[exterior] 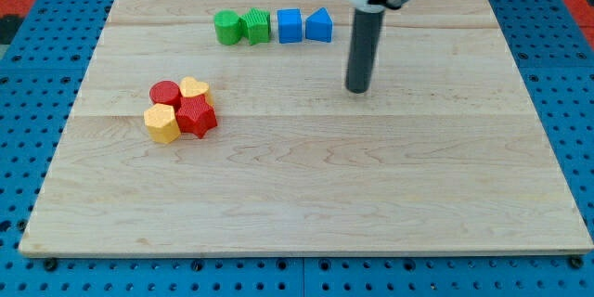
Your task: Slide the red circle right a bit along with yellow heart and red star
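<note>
My tip [358, 90] is on the board [390, 195], touching no block; no jaws here, just a bare rod. Blue triangle-topped block [318, 25] is nearest, at its 11 o'clock, then blue cube [290, 26], green star [256, 26], green circle [226, 28] in a row. Well apart at 9 o'clock, one tight cluster: red circle [165, 94], yellow heart [194, 89], red star [196, 115], yellow hexagon [161, 123].

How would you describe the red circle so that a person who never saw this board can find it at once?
Look at the wooden board, at the tight cluster of four blocks near the view's left. The red circle is the cluster's upper-left piece, touching the yellow heart on its right. Unlike the red star below, it is round and smooth-edged.
</note>
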